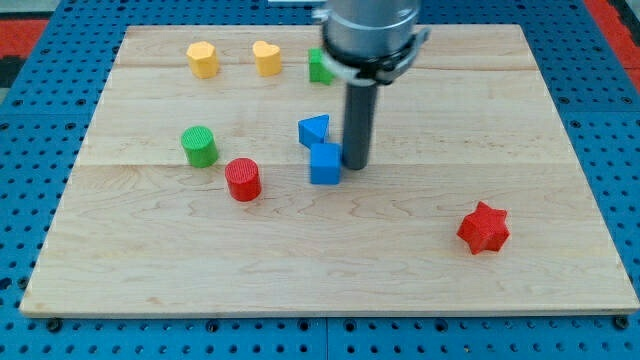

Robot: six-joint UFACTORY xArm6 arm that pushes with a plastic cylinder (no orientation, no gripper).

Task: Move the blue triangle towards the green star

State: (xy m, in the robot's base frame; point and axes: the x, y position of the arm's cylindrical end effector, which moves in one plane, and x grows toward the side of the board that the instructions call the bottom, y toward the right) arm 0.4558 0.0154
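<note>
The blue triangle [314, 130] lies near the board's middle, just above a blue cube [324, 164] and touching or nearly touching it. The green star [320, 68] sits near the view's top, partly hidden behind the arm's grey body. My tip [356, 165] rests on the board just right of the blue cube and to the lower right of the blue triangle; it looks in contact with the cube's right side.
A yellow hexagon [202, 60] and a yellow heart [266, 58] sit at the top left. A green cylinder [199, 146] and a red cylinder [243, 180] stand left of centre. A red star [484, 228] lies at the lower right. The wooden board [120, 260] rests on a blue pegboard.
</note>
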